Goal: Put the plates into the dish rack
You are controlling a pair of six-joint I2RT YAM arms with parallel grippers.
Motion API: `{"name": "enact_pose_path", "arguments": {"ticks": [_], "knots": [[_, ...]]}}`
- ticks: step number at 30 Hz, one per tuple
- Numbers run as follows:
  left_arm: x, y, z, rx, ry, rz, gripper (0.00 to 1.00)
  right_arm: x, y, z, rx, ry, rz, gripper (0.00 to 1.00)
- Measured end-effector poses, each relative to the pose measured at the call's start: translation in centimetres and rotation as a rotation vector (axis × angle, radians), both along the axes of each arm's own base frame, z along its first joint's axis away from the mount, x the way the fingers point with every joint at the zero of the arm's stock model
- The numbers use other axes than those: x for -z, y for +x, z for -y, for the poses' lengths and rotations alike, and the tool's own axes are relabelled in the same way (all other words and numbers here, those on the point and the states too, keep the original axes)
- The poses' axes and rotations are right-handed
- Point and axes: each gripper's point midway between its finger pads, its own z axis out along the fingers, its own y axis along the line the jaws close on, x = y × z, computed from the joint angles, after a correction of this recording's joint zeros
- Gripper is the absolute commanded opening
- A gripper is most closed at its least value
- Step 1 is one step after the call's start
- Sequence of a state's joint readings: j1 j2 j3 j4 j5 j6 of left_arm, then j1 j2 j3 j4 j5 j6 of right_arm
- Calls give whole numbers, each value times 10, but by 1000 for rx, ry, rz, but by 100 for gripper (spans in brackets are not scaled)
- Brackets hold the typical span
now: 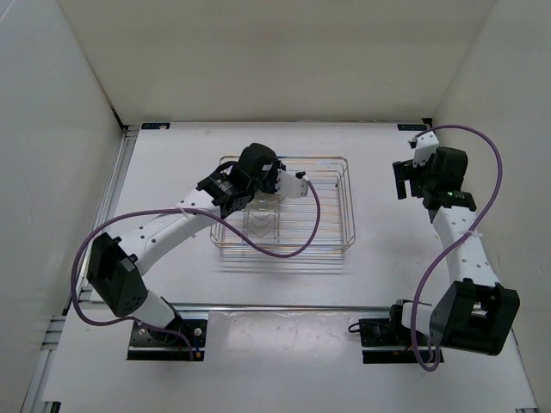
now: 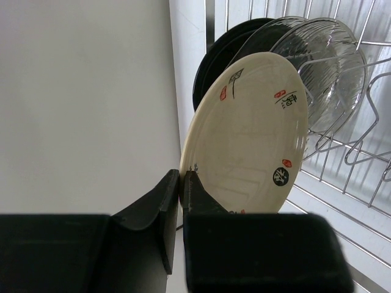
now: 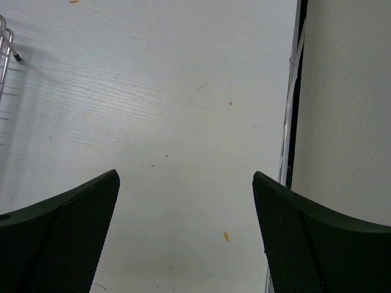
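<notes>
Where the dish rack (image 1: 349, 206) sits mid-tabletop (image 1: 387, 275), toward the far edge: cream plate (image 2: 250, 134), on edge, rim clamped in left pincer (image 2: 181, 180); black plate (image 2: 204, 67) and translucent plates (image 2: 333, 67) racked behind it; right pincer (image 3: 185, 177), fingers apart, above the tabletop near far right corner.

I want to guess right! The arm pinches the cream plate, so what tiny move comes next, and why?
Probably lower the cream plate into the dish rack. The left jaws clamp its rim, it stands before the black plate and clear plates, and its bottom edge is hidden, so seating is unsure.
</notes>
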State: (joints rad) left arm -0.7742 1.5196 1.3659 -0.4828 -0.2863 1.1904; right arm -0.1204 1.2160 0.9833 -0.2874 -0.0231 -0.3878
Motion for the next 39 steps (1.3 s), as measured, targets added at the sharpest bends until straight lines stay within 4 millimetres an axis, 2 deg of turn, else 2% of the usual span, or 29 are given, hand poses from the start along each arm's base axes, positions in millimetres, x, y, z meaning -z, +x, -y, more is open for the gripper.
{"name": "enact_pose_path", "arguments": {"ticks": [15, 23, 39], "knots": [[15, 3, 6, 23, 25, -17, 10, 0, 0, 4, 13, 28, 4, 92], [41, -2, 9, 38, 58, -64, 10, 2, -1, 6, 16, 35, 4, 92], [84, -13, 33, 95, 104, -150, 10, 1, -4, 11, 27, 64, 17, 92]]}}
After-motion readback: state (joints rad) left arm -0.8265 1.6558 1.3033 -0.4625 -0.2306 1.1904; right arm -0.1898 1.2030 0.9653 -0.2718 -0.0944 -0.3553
